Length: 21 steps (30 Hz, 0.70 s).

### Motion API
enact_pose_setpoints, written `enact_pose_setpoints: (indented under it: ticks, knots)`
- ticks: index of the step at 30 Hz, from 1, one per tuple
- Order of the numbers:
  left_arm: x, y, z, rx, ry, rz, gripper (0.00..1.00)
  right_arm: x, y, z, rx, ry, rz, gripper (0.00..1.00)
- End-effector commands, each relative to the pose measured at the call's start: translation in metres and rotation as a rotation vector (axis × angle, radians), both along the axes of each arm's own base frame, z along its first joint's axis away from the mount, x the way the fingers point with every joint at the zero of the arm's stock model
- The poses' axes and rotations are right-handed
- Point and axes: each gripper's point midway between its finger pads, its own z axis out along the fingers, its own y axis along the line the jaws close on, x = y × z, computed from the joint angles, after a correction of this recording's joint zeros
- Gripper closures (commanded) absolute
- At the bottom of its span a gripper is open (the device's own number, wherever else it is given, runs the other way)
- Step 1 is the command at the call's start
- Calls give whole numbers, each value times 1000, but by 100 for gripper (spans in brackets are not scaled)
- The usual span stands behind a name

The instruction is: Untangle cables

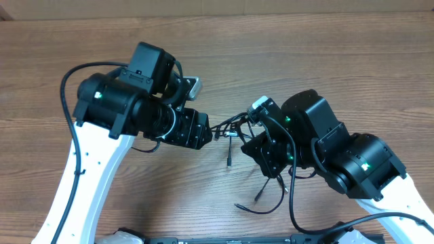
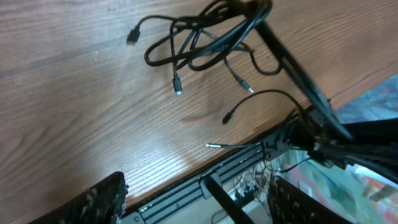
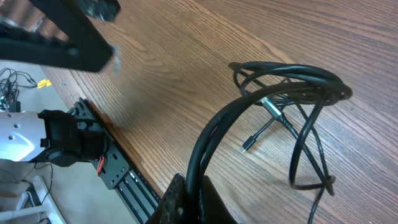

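The cables [image 1: 231, 129] are thin black wires bunched in loose loops held above the wooden table between my two arms. Loose ends with small plugs [image 1: 260, 197] trail toward the front edge. My right gripper [image 3: 193, 202] is shut on two strands of the cables [image 3: 210, 134], which arch up from its fingers to the looped bunch. In the overhead view it [image 1: 256, 140] sits just right of the bunch. My left gripper [image 2: 199, 205] is open with nothing between its fingers [image 2: 102, 199], and the cable bunch [image 2: 239, 31] is right by its fingertips. Seen from overhead, the left gripper [image 1: 207, 132] is just left of the bunch.
A black metal rail [image 2: 205, 177] runs along the table's front edge [image 3: 121, 171], well below both grippers. Beyond it is floor clutter with more wires. Bare wood [image 1: 305, 54] stretches behind the arms.
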Motion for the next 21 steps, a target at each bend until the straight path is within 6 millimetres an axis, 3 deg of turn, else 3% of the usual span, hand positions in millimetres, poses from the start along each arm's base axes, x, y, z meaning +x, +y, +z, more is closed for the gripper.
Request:
enact_pose_setpoints:
  ticks: [1, 4, 10, 16, 21]
  knots:
    - [1, -5, -11, -1, 41, 11, 27, -2, 1, 13, 25, -41, 21, 96]
    - [12, -10, -16, -17, 9, 2, 28, -3, 2, 13, 25, -39, 24, 96]
    - [33, -19, -24, -23, -178, -213, 32, -7, 6, 14, 35, -31, 41, 96]
    - [26, -34, -45, -87, -257, -476, 23, -6, 7, 15, 55, -3, 3, 96]
    - [24, -38, -66, -109, -270, -545, 20, -9, 9, 21, 81, 13, 1, 96]
